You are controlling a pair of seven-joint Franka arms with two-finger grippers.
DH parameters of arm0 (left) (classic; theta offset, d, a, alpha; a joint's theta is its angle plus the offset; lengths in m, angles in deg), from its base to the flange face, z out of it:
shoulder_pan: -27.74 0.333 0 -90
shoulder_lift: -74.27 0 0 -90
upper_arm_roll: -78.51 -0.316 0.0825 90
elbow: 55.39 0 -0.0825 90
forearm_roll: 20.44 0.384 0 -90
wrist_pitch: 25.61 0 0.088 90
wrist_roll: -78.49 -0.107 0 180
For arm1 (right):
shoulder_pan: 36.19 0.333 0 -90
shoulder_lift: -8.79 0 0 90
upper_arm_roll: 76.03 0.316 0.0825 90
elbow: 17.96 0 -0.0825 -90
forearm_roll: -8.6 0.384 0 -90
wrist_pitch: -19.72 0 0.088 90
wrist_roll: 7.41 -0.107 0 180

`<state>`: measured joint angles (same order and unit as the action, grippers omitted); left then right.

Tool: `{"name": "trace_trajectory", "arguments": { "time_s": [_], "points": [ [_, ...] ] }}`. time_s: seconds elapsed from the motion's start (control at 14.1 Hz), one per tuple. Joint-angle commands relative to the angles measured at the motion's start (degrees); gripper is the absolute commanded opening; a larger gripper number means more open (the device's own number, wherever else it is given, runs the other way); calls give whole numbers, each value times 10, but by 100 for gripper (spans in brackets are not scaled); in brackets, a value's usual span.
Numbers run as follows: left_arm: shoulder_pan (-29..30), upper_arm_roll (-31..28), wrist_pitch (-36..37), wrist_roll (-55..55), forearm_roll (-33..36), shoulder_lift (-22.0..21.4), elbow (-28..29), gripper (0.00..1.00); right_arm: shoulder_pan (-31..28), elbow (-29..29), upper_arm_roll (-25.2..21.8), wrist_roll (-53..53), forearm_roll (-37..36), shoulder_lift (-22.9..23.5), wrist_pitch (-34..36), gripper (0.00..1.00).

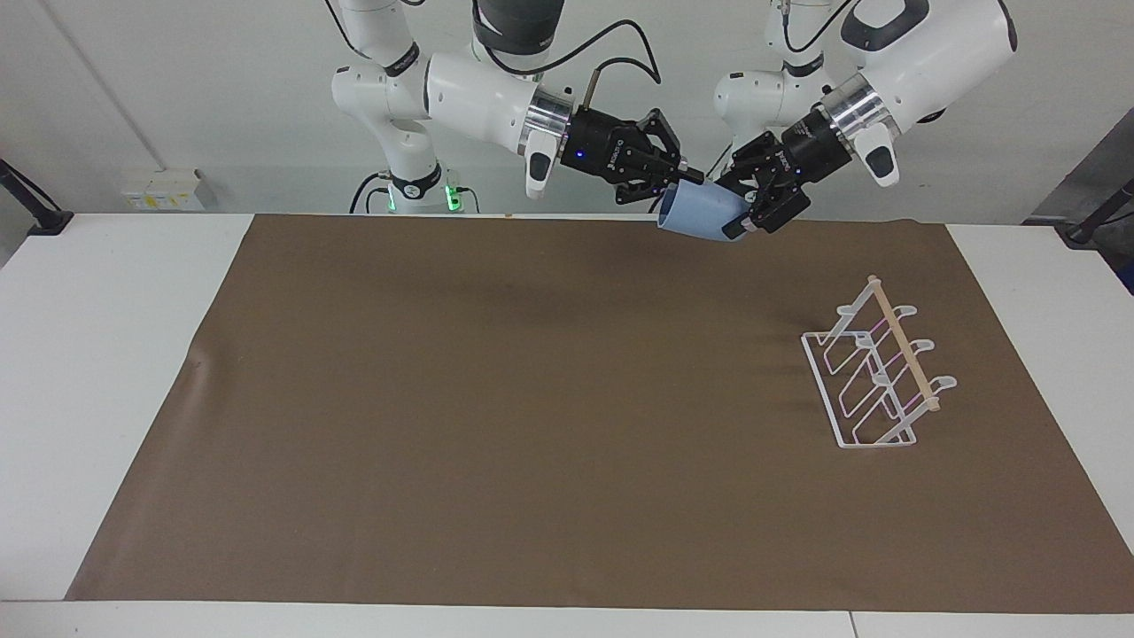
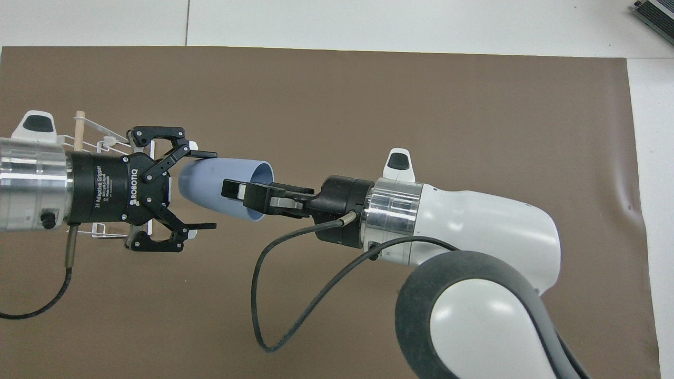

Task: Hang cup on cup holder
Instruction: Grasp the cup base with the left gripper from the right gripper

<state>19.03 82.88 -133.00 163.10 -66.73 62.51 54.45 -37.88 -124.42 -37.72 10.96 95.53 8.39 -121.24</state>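
The light-blue cup is held on its side in the air high over the mat. My right gripper is shut on the cup's rim, one finger inside the mouth. My left gripper is open, its fingers on either side of the cup's rounded base. The white wire cup holder with its wooden rod stands on the mat toward the left arm's end. In the overhead view the cup holder is mostly hidden under the left gripper.
A brown mat covers most of the white table. A black cable loops from the right wrist above the mat.
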Motion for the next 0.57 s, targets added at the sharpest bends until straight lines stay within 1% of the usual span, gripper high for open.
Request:
{"name": "trace_trajectory", "arguments": {
  "time_s": [0.0, 0.14, 0.42, 0.5],
  "points": [
    [-5, 2, 5, -2, -7, -9, 6, 100, -9, 0, 8, -5, 16, -5, -13, 0],
    [-5, 1, 4, -3, -6, -10, 8, 96, -9, 0, 8, -5, 16, -5, -13, 0],
    [3, 0, 6, -22, 1, -10, 11, 95, -9, -1, 8, -5, 16, -5, -13, 0],
    [3, -1, 6, -25, 1, -10, 11, 79, -9, 0, 8, -5, 16, -5, -13, 0]
  ]
}}
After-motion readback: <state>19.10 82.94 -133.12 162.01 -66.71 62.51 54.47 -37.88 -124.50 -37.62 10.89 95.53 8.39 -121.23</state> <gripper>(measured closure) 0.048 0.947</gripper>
